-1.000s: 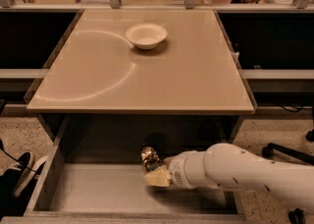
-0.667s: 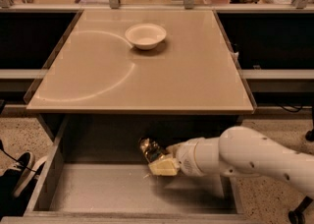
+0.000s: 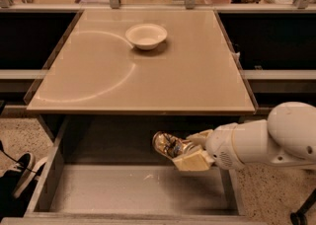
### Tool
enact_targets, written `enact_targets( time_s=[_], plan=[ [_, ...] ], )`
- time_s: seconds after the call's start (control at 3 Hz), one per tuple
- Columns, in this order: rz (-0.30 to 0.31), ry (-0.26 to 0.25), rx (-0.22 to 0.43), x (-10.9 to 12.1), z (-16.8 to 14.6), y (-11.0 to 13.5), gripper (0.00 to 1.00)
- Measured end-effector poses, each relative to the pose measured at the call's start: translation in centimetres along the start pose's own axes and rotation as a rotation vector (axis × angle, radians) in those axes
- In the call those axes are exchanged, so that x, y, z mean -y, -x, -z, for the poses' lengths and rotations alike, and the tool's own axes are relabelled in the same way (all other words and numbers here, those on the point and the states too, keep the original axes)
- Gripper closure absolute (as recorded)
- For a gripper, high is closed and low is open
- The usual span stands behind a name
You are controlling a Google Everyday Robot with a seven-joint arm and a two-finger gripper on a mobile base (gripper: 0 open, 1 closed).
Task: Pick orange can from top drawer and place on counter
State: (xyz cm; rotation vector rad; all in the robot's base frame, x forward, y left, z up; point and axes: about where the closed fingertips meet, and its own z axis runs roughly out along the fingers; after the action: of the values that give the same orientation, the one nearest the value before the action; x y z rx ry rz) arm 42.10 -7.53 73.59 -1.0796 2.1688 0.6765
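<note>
Holding: the gripper (image 3: pixel 188 151) is closed around the orange can (image 3: pixel 166 144), one cream finger above it and one below, just right of centre in the lower half of the frame.
Orange can: shiny gold and brown, lying tilted with one end pointing to the upper left. It hangs in the opening of the top drawer (image 3: pixel 123 189), under the front edge of the counter (image 3: pixel 197 81), and looks clear of the drawer floor.
Top drawer: pulled out across the bottom of the frame, with a flat plain grey floor and low side walls. A few pale specks lie on the floor near its middle.
Arm (image 3: pixel 266 140): white and rounded, reaching in from the right edge of the frame, with its wrist over the drawer's right wall.
Counter: a beige glossy top filling the middle of the frame, with a thin metal edge and a faint curved ring mark (image 3: pixel 129 75) on its left half.
White bowl (image 3: pixel 146 36): standing upright on the counter, upper centre, at the far end of the ring mark and well apart from the can.
Lower left: a dark shoe with a white sole (image 3: pixel 22 170) on the speckled ground beside the drawer.
</note>
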Motion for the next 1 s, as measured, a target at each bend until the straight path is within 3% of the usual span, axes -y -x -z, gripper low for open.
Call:
enact_targets(
  time_s=[0.33,0.67,1.0],
  plan=[
    [0.052,0.009,-0.006,-3.0,5.5,-0.9,1.00],
    [0.081,-0.045,0.010,-3.9,9.5,-0.7,1.00],
    [0.084,-0.051,0.010,-4.0,9.7,-0.7,1.00]
  ],
)
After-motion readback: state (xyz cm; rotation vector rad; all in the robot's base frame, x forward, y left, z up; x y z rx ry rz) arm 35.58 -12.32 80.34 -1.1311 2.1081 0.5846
